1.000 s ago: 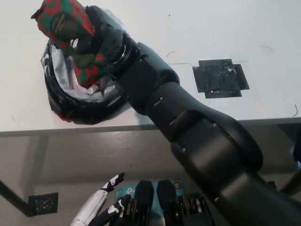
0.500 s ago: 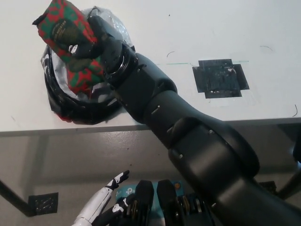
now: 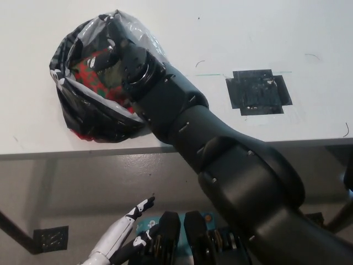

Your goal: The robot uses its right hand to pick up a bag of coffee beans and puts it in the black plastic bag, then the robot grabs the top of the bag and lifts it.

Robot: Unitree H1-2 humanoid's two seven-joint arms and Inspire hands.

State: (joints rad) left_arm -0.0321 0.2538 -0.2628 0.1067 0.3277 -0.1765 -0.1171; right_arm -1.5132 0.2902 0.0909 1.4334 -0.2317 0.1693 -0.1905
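The black bag (image 3: 91,118) sits on the white table (image 3: 231,33), close to the table's near edge and well to the left of a black tape patch (image 3: 258,91) stuck on the tabletop. The bag's mouth is open and faces up, its glossy rim bunched and crumpled around the opening, with a pale sheen on the plastic at the far side. Inside the bag lies the coffee bag (image 3: 91,74), red with green patterning, seen through the opening and partly covered by the plastic at its far end. The black right hand (image 3: 118,58) reaches into the bag's mouth from the tape patch's side, its fingers resting on or around the coffee bag; whether it grips the coffee bag or has let go cannot be told, since the fingers are dark against the dark plastic and partly hidden by the rim. The right arm runs from the bag down across the table's near edge toward the lower right of the view, crossing the tabletop between the bag and the tape patch without touching the patch. A thin green line marks the tabletop just left of the tape patch. The white left hand (image 3: 129,232) rests low, below the table's near edge and well apart from the bag, with fingers spread and holding nothing.
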